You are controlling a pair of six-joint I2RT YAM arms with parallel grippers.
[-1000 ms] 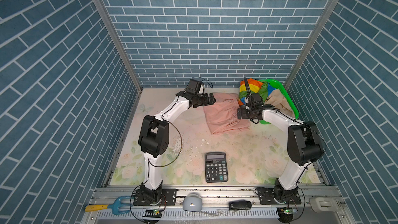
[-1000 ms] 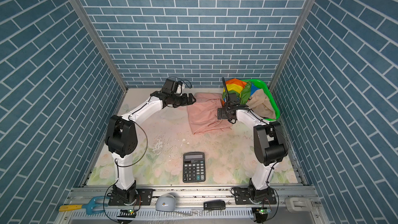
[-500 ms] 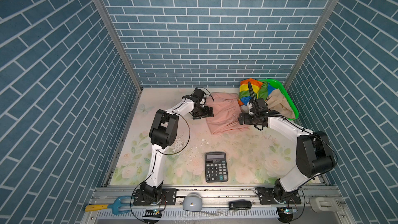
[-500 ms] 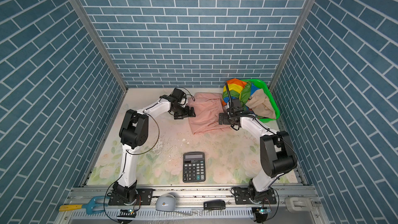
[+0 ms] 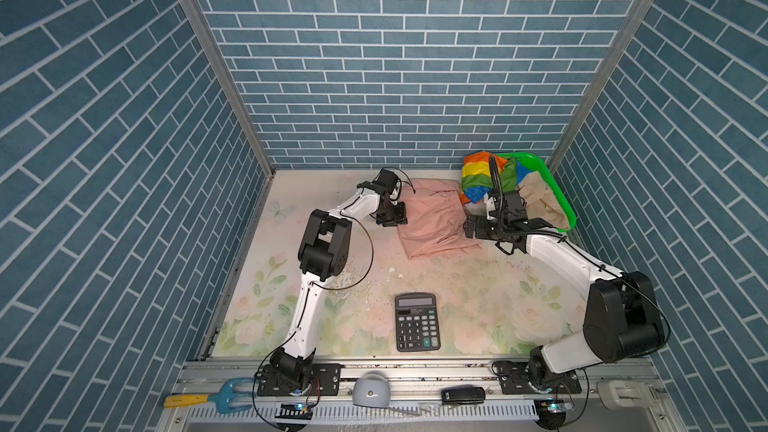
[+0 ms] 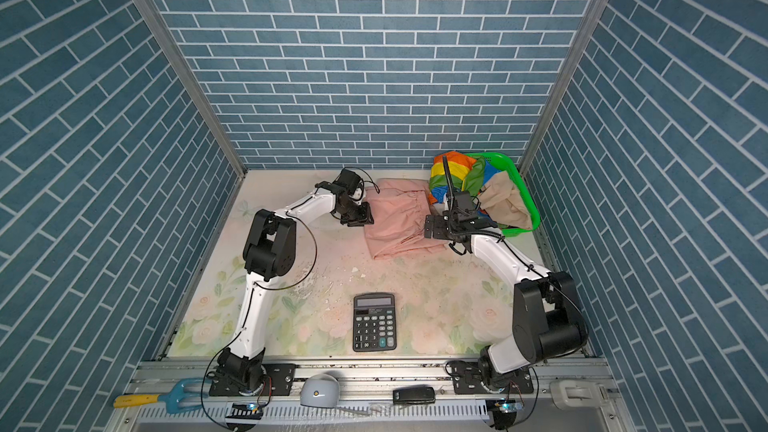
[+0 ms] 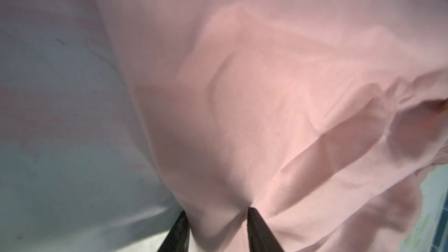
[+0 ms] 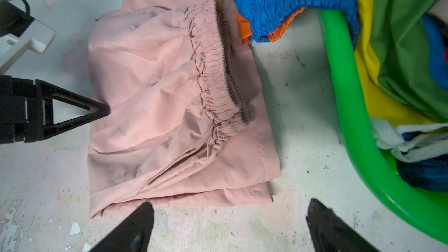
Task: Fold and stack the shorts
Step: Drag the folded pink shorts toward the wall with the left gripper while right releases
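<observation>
Shorts of pale pink cloth [image 5: 432,218] lie folded on the tabletop [image 5: 498,284], lengthwise front to back. The left claw [image 5: 395,219] pinches their left edge. The right claw [image 5: 468,228] gapes open just beside the right edge, equally near.

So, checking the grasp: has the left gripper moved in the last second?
Yes: the left gripper moved down, almost straight, to the pink shorts' left edge.

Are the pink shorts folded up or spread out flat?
Folded. The pink shorts lie in layers: the gathered waistband sits on top of more pink cloth, and stacked hems show at one edge.
</observation>
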